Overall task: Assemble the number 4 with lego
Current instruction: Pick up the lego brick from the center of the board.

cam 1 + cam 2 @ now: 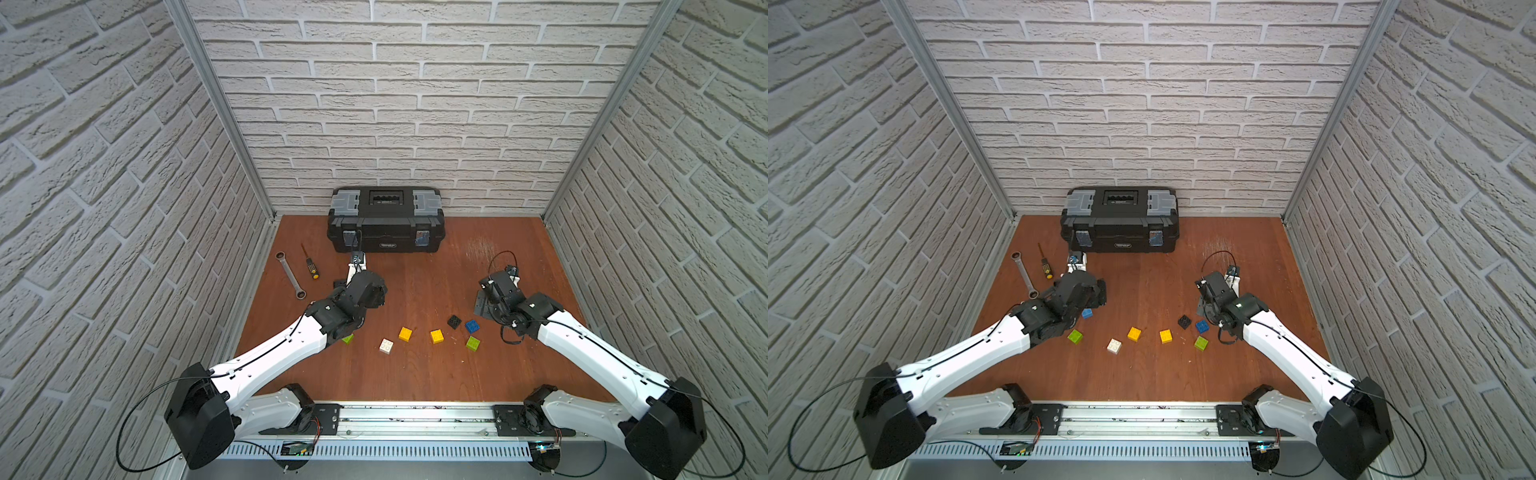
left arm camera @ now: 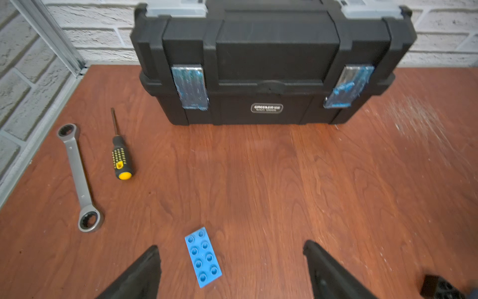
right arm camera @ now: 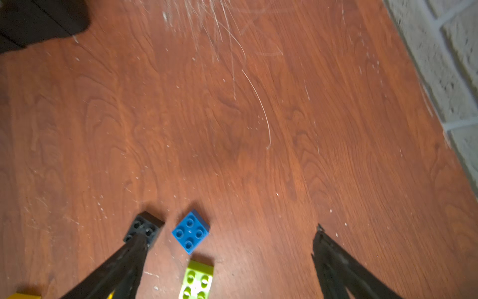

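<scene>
The lego lies as loose bricks on the wooden table; no number 4 is in view. A long blue brick [image 2: 203, 257] lies flat between the fingers of my open left gripper [image 2: 230, 249], nearer one finger and touching neither. In a top view it peeks out under that arm [image 1: 1087, 313]. My right gripper [image 3: 229, 234] is open above a blue square brick [image 3: 191, 231], a black one [image 3: 144, 227] and a lime green one [image 3: 198, 281]. A white brick [image 1: 386, 346], two yellow ones [image 1: 405, 334] [image 1: 436, 336] and another green one [image 1: 1075, 336] lie in a loose row.
A black-and-grey toolbox [image 1: 386, 220] stands shut against the back wall. A yellow-tipped screwdriver [image 1: 310, 266] and a steel wrench [image 1: 291, 274] lie at the left. Brick-patterned walls close in the table on three sides.
</scene>
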You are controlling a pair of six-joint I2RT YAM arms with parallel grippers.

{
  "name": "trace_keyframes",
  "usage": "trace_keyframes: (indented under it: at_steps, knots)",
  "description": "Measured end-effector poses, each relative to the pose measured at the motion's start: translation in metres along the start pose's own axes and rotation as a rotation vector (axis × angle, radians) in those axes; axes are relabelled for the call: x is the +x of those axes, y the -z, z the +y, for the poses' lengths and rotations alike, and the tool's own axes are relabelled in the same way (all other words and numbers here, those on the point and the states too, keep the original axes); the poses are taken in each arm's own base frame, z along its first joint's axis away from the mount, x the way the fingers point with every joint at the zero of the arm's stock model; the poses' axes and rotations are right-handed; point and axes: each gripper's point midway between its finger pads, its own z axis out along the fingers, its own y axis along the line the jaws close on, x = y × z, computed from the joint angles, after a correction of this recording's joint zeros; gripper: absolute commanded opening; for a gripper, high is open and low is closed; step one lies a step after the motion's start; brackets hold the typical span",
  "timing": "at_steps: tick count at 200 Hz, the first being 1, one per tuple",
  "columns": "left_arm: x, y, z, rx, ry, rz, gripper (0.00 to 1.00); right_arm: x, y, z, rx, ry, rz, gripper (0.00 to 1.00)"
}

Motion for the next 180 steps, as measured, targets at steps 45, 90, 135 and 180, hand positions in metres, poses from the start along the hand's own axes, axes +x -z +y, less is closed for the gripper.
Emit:
trace_keyframes:
  at_steps: [45,90,135,180]
  knots:
    - [0.023,-0.002,0.009,-0.017,0.05,0.04,0.85,0.051,-0.015,0.029,-0.089,0.085,0.195,0.63]
    - [0.036,-0.003,0.009,-0.003,0.107,0.078,0.81,0.099,-0.037,0.028,-0.059,0.114,0.36,0.66]
    - [0.043,-0.004,0.007,0.008,0.134,0.099,0.81,0.113,-0.05,0.034,-0.045,0.115,0.427,0.59]
    - [0.043,-0.004,0.007,0.01,0.143,0.102,0.79,0.117,-0.057,0.036,-0.033,0.117,0.445,0.29]
